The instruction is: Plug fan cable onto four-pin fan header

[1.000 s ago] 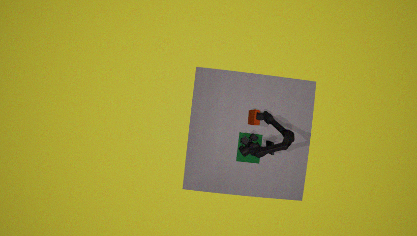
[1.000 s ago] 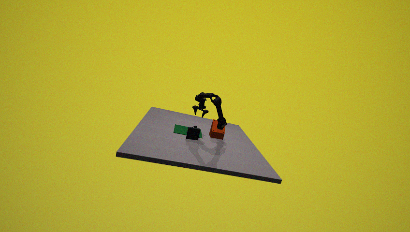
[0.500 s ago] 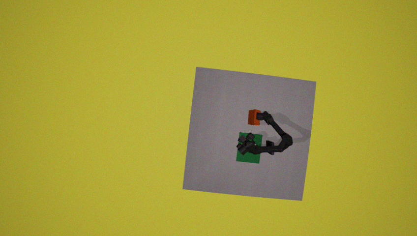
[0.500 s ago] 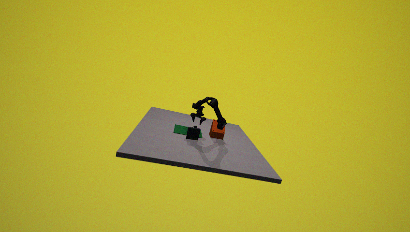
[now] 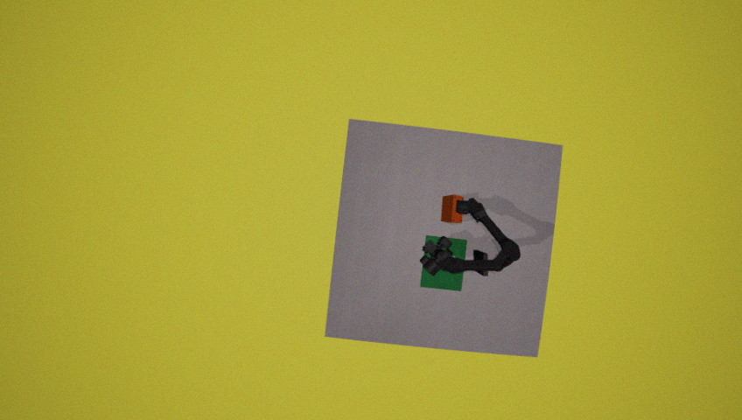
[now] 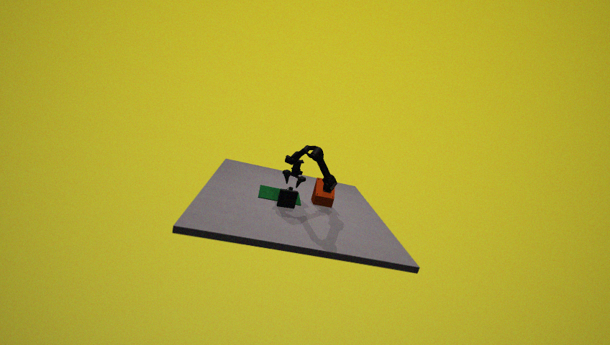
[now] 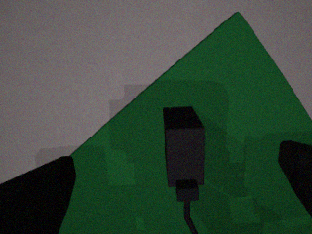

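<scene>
The green board [image 5: 442, 282] [image 6: 268, 192] [image 7: 234, 63] lies flat. The dark plug [image 7: 185, 156] is over the board in the wrist view, with a small block and the cable [image 7: 187, 209] at its lower end. No header pins show, and how deep the plug sits cannot be told. A small dark shape [image 6: 290, 188] shows above the fan's top edge and may be the plug. The dark, square fan [image 5: 480, 258] [image 6: 287, 198] stands beside the board. My gripper [image 6: 291, 184] [image 7: 178, 160] is open and empty above the board, its fingers apart on either side of the plug in the wrist view.
The orange box [image 5: 448, 209] [image 6: 322, 200] under the arm's base stands near the board. The arm bends out past the fan's side and back over the board. The grey table [image 5: 380, 171] [image 6: 239, 222] has its edges well out from these things.
</scene>
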